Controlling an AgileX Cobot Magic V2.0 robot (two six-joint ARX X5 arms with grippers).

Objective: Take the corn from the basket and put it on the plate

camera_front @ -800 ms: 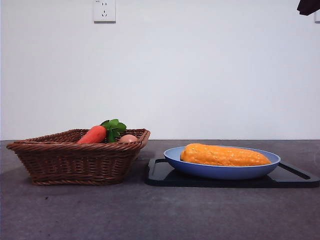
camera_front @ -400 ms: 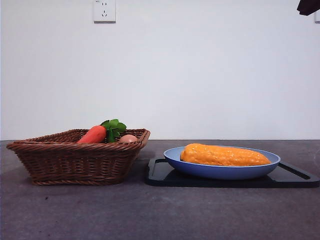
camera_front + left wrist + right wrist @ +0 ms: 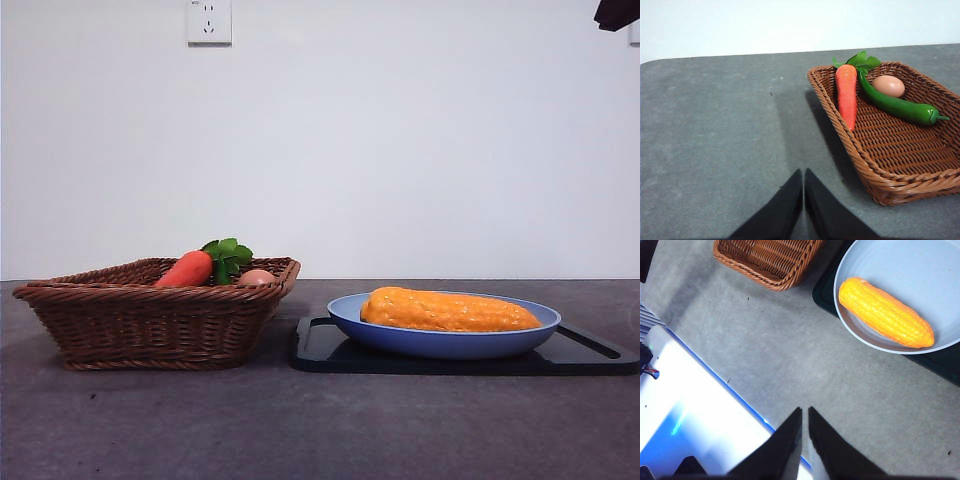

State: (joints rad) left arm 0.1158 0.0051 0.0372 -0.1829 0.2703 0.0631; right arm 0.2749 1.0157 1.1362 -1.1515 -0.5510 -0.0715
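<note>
The corn lies flat in the light-blue plate, which rests on a black tray; the right wrist view shows the same corn inside the plate. The brown wicker basket stands left of the plate and holds no corn. My right gripper is shut and empty, high above the bare table, well clear of the plate. My left gripper is shut and empty over the table beside the basket. In the front view only a black tip of an arm shows at the top right corner.
Inside the basket lie a carrot with green leaves, a green pepper and an egg. The black tray sits under the plate. A white and blue base edge borders the table in the right wrist view.
</note>
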